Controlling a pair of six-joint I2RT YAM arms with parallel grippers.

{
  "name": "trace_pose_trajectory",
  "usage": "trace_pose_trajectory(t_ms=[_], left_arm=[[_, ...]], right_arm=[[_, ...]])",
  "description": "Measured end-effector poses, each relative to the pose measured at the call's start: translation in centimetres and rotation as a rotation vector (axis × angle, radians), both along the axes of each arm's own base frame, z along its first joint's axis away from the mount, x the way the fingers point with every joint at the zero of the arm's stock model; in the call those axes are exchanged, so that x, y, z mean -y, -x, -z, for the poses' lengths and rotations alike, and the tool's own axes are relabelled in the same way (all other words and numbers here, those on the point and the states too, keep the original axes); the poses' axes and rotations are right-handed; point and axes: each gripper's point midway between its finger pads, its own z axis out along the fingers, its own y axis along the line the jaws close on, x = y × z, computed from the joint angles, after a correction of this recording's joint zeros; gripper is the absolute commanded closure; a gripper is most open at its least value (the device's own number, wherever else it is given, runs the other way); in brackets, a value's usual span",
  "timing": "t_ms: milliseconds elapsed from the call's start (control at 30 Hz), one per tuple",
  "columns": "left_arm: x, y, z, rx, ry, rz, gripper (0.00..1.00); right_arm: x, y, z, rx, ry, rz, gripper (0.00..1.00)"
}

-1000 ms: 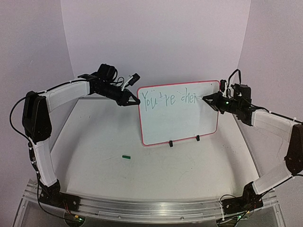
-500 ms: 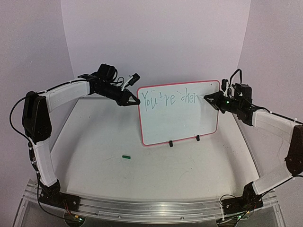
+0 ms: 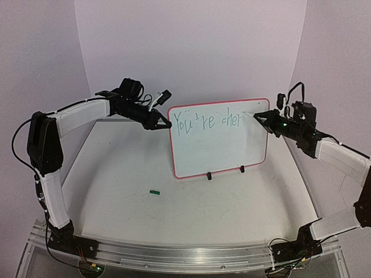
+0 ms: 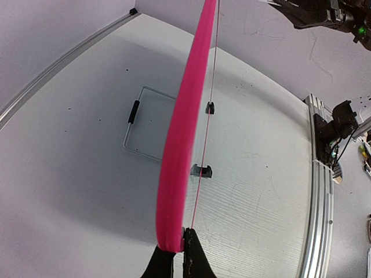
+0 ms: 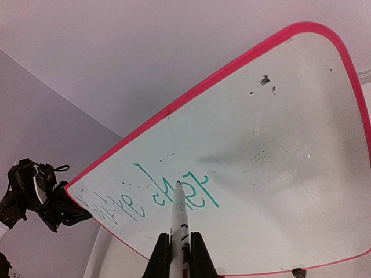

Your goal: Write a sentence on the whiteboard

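White surface [image 3: 116,174] holds the red-framed whiteboard [image 3: 220,147] upright at centre, my left fingers [image 4: 196,258] pinching its left edge, my right fingers [image 5: 197,255] clamped on a marker [image 5: 178,211], tip at the green sentence [image 3: 207,121], "You're cher".

Cannot fully read the sentence [image 3: 207,121] from above; cannot identify small green thing [image 3: 154,191] on desk [image 3: 116,168].

A white bench [image 3: 116,174] was enclosed on three sides by plain pale lilac walls [image 3: 191,46]. An aluminium rail [image 3: 174,255] was fixed along its near edge. Everything was evenly lit.
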Motion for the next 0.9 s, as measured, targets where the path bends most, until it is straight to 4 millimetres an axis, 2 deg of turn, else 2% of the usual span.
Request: trace_pose_trajectory(t_ms=[100,467,900], left_arm=[[0.0,0.1,0.0,-0.002,-0.002,0.001,1.00],[0.0,0.1,0.0,0.000,-0.003,0.003,1.00],[0.0,0.1,0.0,0.000,-0.003,0.003,1.00]], right_arm=[[0.1,0.1,-0.3,0.009,-0.001,0.004,1.00],[0.0,-1.0,2.4,-0.051,0.022,0.012,1.00],[0.2,-1.7,3.3,-0.068,0.040,0.025,1.00]])
